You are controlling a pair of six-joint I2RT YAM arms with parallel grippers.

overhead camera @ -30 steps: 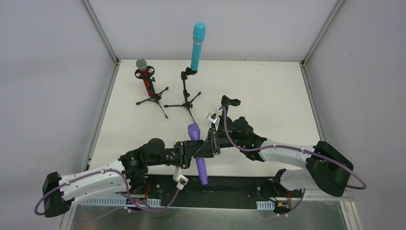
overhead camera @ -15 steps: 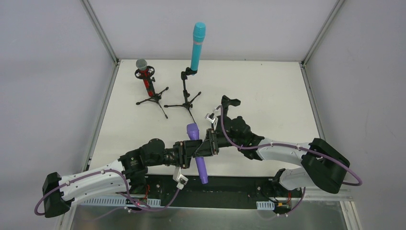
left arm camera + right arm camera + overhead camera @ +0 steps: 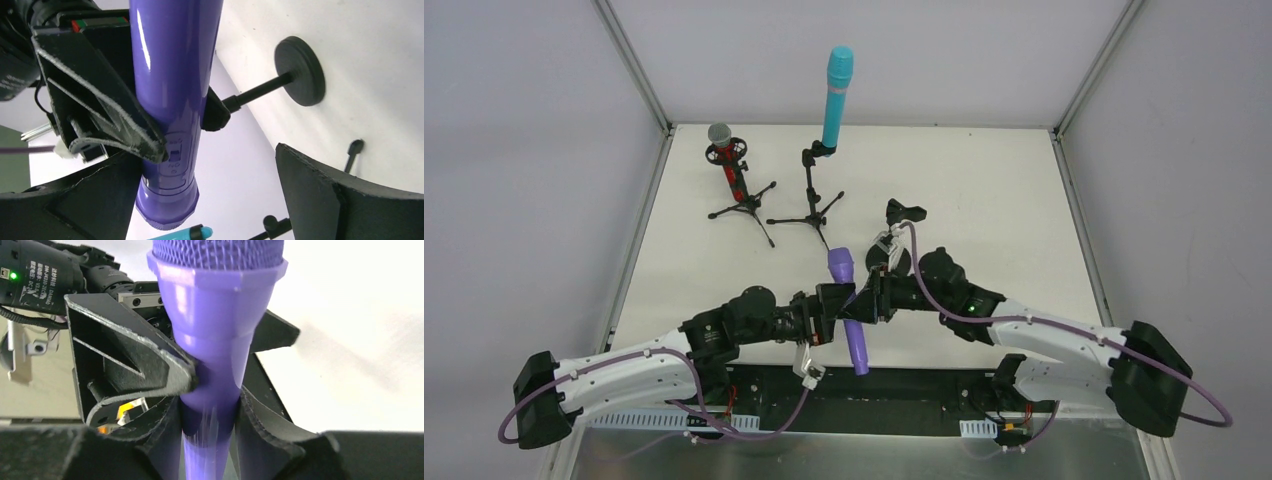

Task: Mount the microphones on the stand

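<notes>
The purple microphone hangs above the table's near edge, its mesh head pointing away from the arm bases. My right gripper is shut on its shaft, one finger on each side. My left gripper stands open around the same shaft, with a wide gap on one side. The red microphone sits in a small tripod stand at the back left. The cyan microphone stands upright in a second tripod stand. An empty stand with a black clip is just beyond my right gripper; its round base shows in the left wrist view.
The white table is enclosed by grey walls with metal corner posts. A black strip runs along the near edge by the arm bases. The tripod legs spread over the table at the back left.
My left gripper has opened and let go of the purple microphone, while my right gripper has shut on it. Both arms and the microphone shifted slightly right.
</notes>
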